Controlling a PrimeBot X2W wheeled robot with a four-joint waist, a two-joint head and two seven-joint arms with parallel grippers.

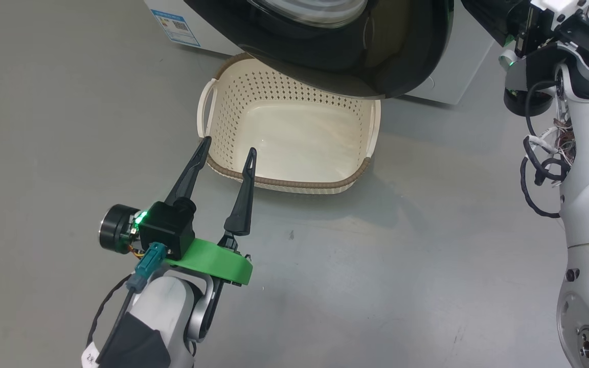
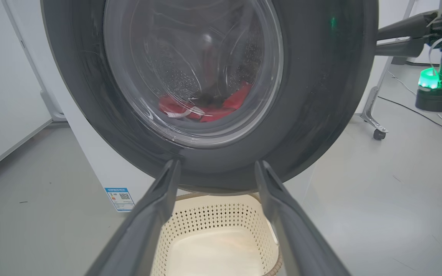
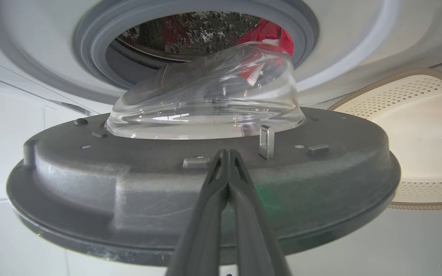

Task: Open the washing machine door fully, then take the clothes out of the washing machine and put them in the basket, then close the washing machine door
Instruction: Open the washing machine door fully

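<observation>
Washing machine door (image 1: 356,56) stood ajar, swung partway out from the front of the white washing machine (image 1: 466,56). It had a wide glossy black rim, and its clear glass bowl bulged back toward the grey-sealed drum opening. In the head view its lower edge overhung the far end of the basket (image 1: 294,183).

Clothes (image 2: 213,111) were bright red with white trim and lay heaped low in the perforated steel drum, visible through the glass.

The basket was cream with perforated sides, a brown woven-look rim and a white handle on each side. It stood upright on the grey floor (image 1: 376,255) just before the machine, its inner floor bare.
</observation>
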